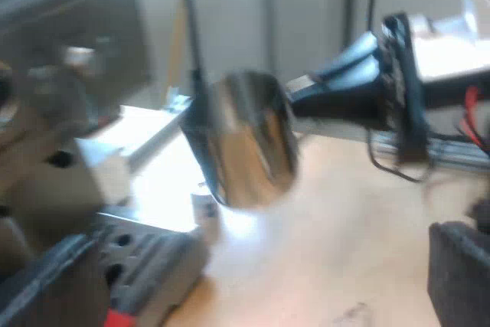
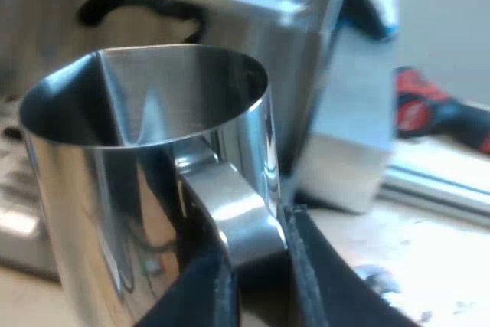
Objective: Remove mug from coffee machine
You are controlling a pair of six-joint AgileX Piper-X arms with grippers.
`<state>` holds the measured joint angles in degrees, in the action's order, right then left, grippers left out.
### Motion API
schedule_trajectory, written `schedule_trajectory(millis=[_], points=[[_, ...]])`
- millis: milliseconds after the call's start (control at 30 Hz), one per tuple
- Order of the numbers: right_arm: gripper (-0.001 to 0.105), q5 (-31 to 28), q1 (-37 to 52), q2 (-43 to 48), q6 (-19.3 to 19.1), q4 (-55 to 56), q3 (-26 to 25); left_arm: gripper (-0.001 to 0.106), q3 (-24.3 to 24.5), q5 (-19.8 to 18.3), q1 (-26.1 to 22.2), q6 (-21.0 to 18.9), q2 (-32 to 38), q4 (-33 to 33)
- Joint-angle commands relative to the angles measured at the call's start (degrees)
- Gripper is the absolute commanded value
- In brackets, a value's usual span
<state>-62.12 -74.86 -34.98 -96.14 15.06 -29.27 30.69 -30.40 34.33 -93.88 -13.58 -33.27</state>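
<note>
Gripping the handle of the shiny cylindrical steel mug (image 2: 145,189) between closed fingers, the right gripper (image 2: 260,269) holds it over the pale wooden table (image 1: 344,250), near the steel espresso machine (image 2: 306,44), while the left gripper (image 1: 253,289) fingers stand wide apart.

A pale wooden worktop (image 1: 344,220) carries the espresso machine (image 2: 306,21). A white box (image 2: 344,135) stands just beside the machine's body. Farther off lie a metal rail (image 2: 436,181) and, near it, a red-and-black power tool (image 2: 429,112).
</note>
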Motion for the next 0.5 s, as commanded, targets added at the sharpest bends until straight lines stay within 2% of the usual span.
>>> schedule_trajectory(millis=[33, 133, 233, 300, 400, 500], points=[[0.0, -6.73, -0.99, 2.47, 1.05, 0.7, -0.02, 0.086, 0.37, -0.26, 2.1, -0.74, -1.58, 0.19], [0.0, -13.71, -1.4, 4.16, 0.36, 0.69, -0.02, 0.086, 0.37, -0.26, 5.26, -0.63, -5.04, 1.19], [0.0, -18.0, -1.4, 4.73, -1.83, 0.69, -0.02, 0.086, 0.37, -0.26, 7.08, -0.62, -8.05, 2.95], [0.0, -20.9, -1.4, 4.83, -1.84, 0.69, -0.02, 0.086, 0.37, -0.26, 8.17, -0.62, -9.92, 4.48], [0.0, -21.73, -1.4, 4.83, -1.3, 1.03, 0.11, 0.086, 0.37, -0.26, 9.34, -0.62, -12.66, 6.67], [0.0, -21.72, -1.12, 4.83, 1.86, 3.9, 0.34, 0.086, 0.37, -0.26, 9.49, -0.62, -14.28, 7.94]])
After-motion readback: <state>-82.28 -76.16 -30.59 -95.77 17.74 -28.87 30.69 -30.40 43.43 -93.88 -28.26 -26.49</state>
